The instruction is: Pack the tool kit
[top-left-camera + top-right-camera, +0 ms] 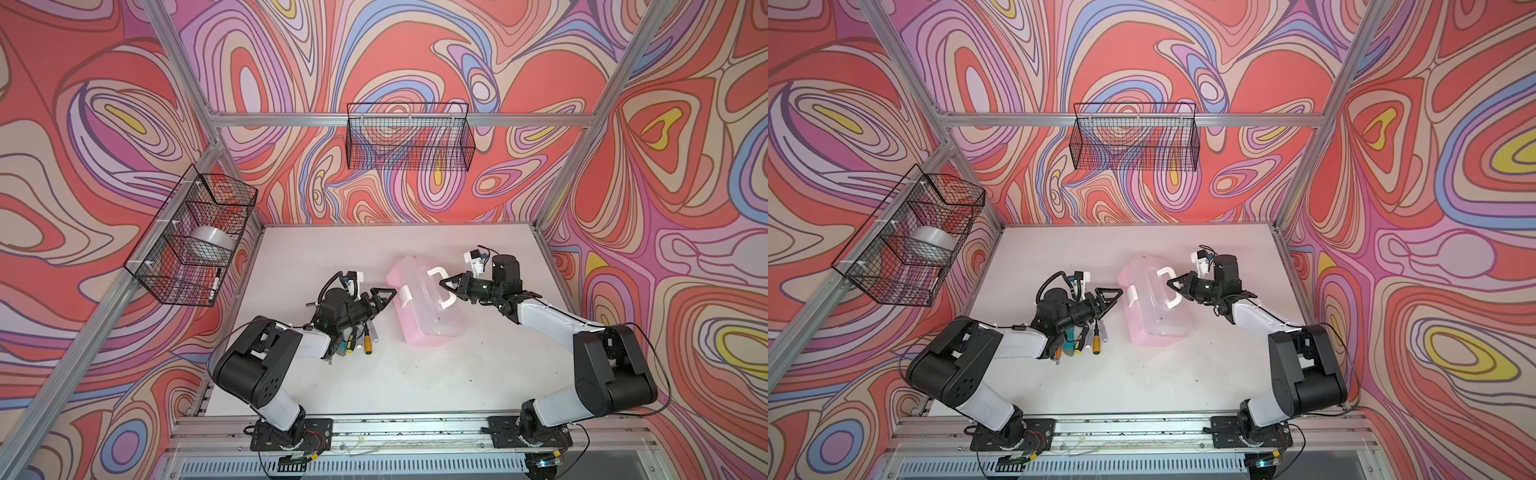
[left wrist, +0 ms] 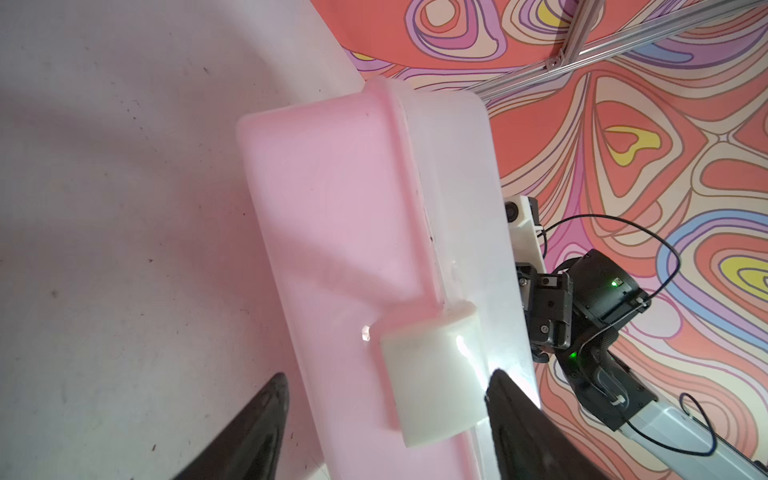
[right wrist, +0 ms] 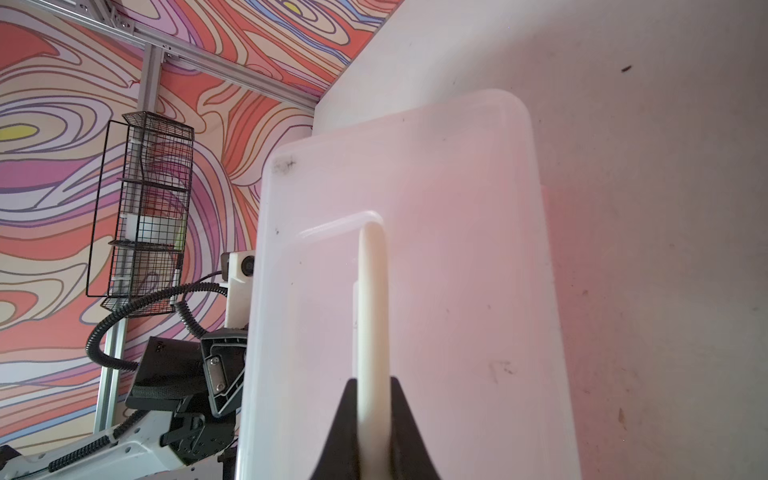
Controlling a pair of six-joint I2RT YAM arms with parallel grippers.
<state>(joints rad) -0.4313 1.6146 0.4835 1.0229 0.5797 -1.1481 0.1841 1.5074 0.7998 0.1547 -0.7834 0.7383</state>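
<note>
R gripper [image 3: 373,384] clamped on handle [image 3: 372,299] | L gripper [image 2: 388,376] apart, by latch [image 2: 436,386] | case [image 1: 428,320] closed

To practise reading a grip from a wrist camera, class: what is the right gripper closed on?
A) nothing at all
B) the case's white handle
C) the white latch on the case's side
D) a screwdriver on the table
B: in the right wrist view, the right gripper has its jaws shut on either side of the white handle, which stands up from the clear lid.
</note>
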